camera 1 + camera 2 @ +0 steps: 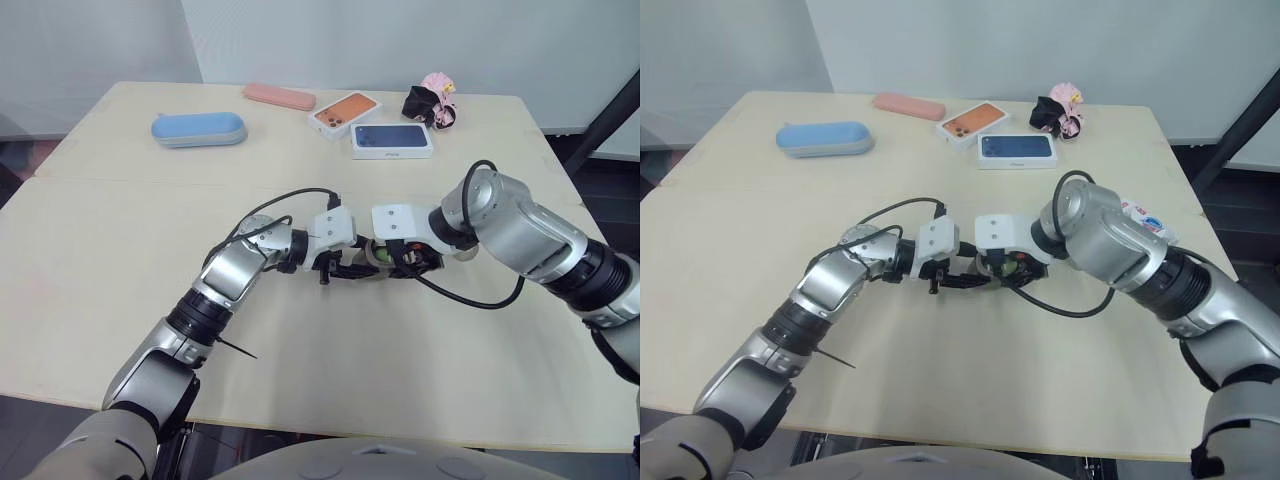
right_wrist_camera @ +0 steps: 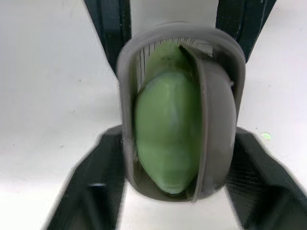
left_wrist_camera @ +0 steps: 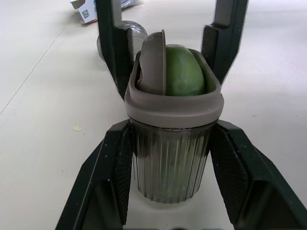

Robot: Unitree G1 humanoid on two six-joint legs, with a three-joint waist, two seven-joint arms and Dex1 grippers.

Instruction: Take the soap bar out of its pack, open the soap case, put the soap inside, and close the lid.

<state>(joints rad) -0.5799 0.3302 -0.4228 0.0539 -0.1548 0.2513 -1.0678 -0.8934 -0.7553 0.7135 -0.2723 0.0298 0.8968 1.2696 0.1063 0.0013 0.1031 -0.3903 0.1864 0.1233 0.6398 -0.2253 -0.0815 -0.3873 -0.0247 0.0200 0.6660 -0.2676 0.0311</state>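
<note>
At mid counter [image 1: 420,380] my left claw [image 1: 352,268] clamps the case [image 3: 170,143]; soap [image 3: 184,72] in, lid [image 3: 152,62] off on the table, right claw [image 1: 395,258] spread round it; closing remains

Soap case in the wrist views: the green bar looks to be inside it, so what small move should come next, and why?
Probably backing the right gripper away from the case, to fetch the lid. The green soap sits inside the soap case, a grey inner piece stands on edge beside it, and the left gripper clamps the ribbed body, so the case looks steadied.
</note>
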